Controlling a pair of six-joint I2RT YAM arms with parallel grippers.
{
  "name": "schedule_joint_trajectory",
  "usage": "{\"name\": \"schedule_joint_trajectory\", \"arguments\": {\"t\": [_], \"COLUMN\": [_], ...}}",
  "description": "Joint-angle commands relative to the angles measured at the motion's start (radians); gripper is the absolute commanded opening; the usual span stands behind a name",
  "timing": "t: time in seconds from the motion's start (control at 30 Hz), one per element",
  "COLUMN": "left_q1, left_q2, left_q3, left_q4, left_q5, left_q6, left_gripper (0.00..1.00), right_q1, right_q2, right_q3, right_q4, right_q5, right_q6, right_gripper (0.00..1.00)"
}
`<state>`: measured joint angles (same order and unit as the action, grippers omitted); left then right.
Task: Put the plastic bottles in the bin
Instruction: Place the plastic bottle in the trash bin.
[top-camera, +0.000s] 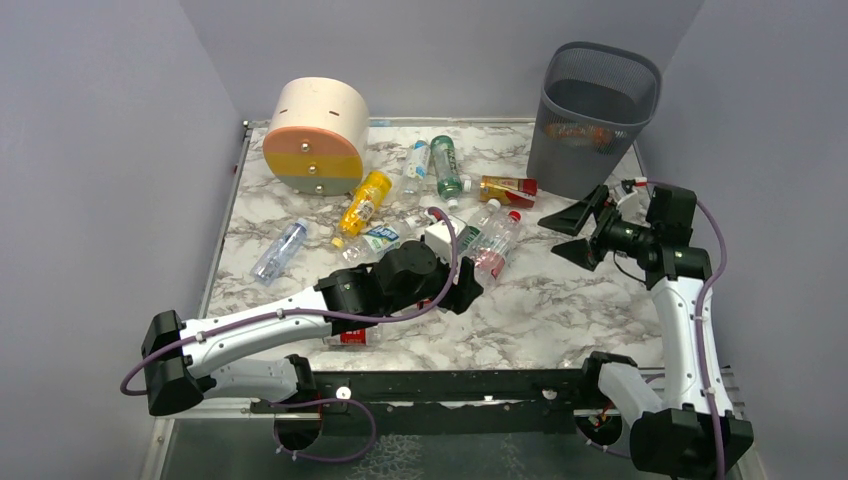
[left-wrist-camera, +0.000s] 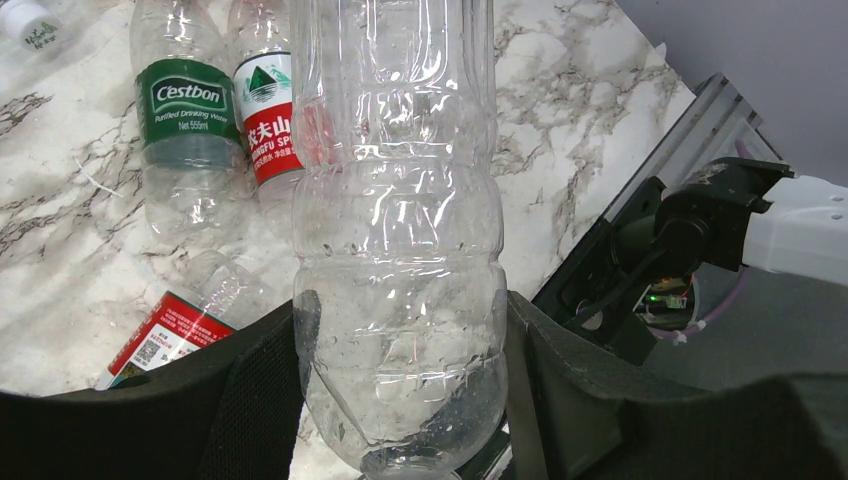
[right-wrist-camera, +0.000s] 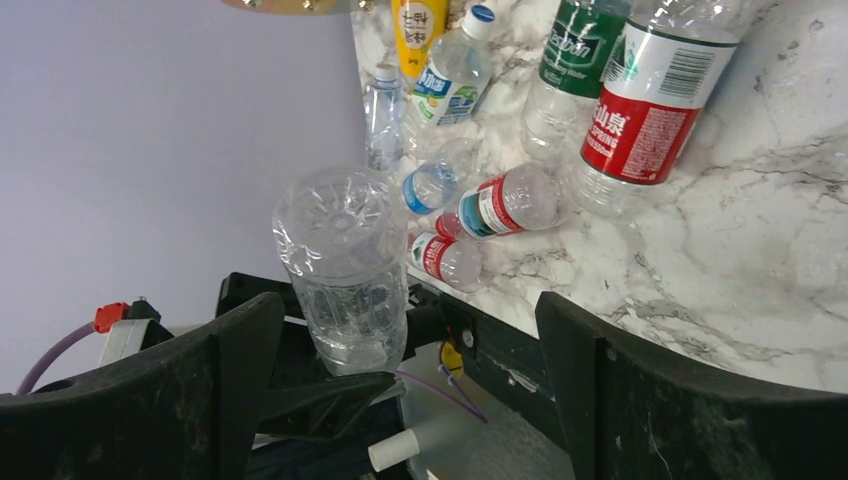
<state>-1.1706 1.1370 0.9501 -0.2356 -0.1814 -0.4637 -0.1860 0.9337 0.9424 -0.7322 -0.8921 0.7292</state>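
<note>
My left gripper (top-camera: 462, 283) (left-wrist-camera: 400, 400) is shut on a clear, label-free plastic bottle (left-wrist-camera: 395, 230) and holds it by its neck end above the table's middle; the same bottle shows in the right wrist view (right-wrist-camera: 340, 265). My right gripper (top-camera: 575, 235) (right-wrist-camera: 440, 390) is open and empty, just in front of the bin (top-camera: 595, 110), a dark grey mesh wastebasket at the back right. Other bottles lie on the marble: a green-label one (left-wrist-camera: 185, 120), a red-label one (left-wrist-camera: 268, 110), a yellow one (top-camera: 365, 200), a green one (top-camera: 447, 165).
A round beige-orange-yellow drawer unit (top-camera: 315, 135) lies at the back left. A clear bottle (top-camera: 280, 250) lies at the left, and a red-label one (top-camera: 355, 337) lies under my left arm near the front edge. Grey walls close in both sides.
</note>
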Motion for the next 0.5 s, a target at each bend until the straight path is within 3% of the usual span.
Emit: {"name": "schedule_joint_trajectory", "arguments": {"t": [0.0,0.47], "left_q1": [0.009,0.019], "left_q2": [-0.004,0.04], "left_q3": [-0.013,0.004], "left_q4": [0.018,0.033], "left_q5": [0.025,0.046], "left_q6": [0.001,-0.005], "left_gripper": [0.64,0.64], "right_q1": [0.024,0.29], "right_q2": [0.013,0.123], "right_q3": [-0.007,0.024], "right_q4": [0.117,0.245], "right_q5": [-0.067,0.105], "right_q6": [0.05,0.142], "right_gripper": [1.0,1.0]}}
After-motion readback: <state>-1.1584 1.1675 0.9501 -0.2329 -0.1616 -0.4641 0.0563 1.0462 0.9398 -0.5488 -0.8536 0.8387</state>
